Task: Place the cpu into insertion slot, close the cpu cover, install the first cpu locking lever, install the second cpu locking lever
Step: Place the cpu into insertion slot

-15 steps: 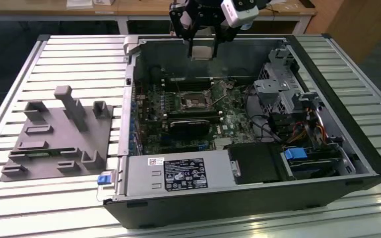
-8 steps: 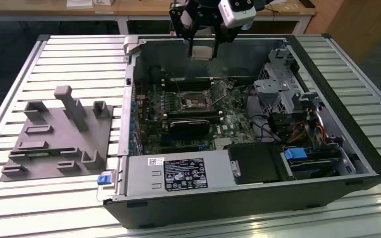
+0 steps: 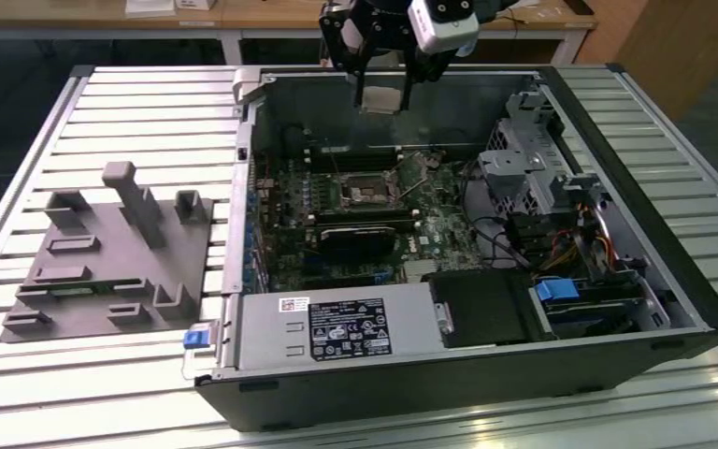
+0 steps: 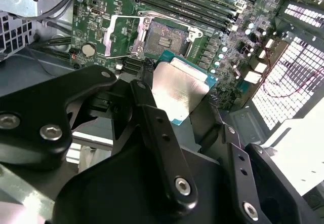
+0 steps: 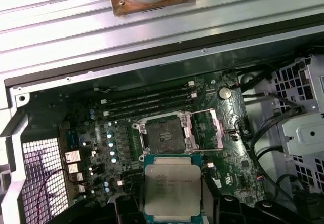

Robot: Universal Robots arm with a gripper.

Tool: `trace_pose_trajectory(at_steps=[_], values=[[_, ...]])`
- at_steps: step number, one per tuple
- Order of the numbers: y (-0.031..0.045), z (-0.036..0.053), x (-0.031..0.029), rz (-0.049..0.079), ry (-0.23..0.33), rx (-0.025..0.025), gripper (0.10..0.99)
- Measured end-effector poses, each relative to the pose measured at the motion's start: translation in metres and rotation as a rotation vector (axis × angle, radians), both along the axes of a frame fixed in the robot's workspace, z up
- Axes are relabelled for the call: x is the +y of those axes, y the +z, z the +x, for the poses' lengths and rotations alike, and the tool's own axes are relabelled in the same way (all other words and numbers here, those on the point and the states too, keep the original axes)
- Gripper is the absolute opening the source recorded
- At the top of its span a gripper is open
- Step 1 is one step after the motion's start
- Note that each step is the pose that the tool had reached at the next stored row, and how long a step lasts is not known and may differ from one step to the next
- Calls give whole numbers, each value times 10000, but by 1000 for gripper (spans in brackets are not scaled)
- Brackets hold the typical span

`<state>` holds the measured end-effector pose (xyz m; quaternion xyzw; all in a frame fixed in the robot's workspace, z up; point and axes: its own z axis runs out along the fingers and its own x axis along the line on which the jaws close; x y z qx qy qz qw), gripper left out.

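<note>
First wrist view, jaws clamped on the cpu (image 5: 172, 191), insertion slot (image 5: 164, 135) bare, cpu cover (image 5: 217, 130) open

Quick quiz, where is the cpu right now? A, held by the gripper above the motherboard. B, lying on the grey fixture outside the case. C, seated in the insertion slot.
A: the gripper holds the cpu above the motherboard, and the insertion slot is bare.
</note>
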<state>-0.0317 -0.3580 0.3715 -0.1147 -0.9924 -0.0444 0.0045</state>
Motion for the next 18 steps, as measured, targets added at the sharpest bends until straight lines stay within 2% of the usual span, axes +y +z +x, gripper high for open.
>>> trace_pose_trajectory(at_steps=[18], values=[[-1,0,0,0,-735,0,537]])
